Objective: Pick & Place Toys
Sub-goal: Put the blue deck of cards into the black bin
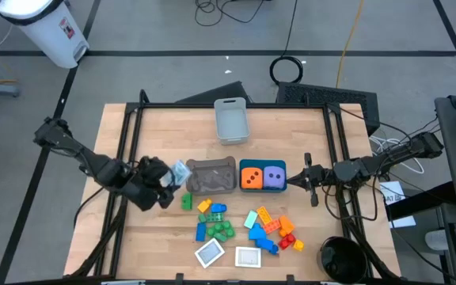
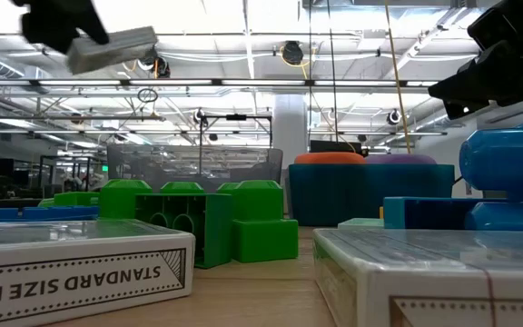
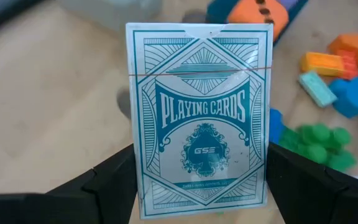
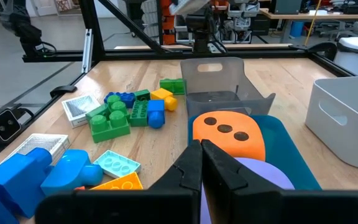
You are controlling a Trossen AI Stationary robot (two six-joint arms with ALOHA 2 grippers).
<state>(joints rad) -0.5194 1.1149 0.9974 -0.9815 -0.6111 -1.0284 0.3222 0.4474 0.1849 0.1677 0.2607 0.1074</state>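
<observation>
- Left pincer [image 1: 167, 184] clamps the teal-and-white boxed playing-card deck [image 3: 201, 118], raised just beside the dark grey rectangular bin [image 1: 210, 176].
- Centre over that bin before you release.
- Right pincer [image 4: 202, 163], fingers closed and empty, waits beside the teal bin [image 1: 262, 176].

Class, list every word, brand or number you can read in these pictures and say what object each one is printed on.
"PLAYING CARDS" and "GSE": on the teal card pack held by the left end effector.
"STANDARD SIZE PL", upside down and cut off: on the side of the near card pack.
Small line under the pack's emblem: too small to read.
</observation>
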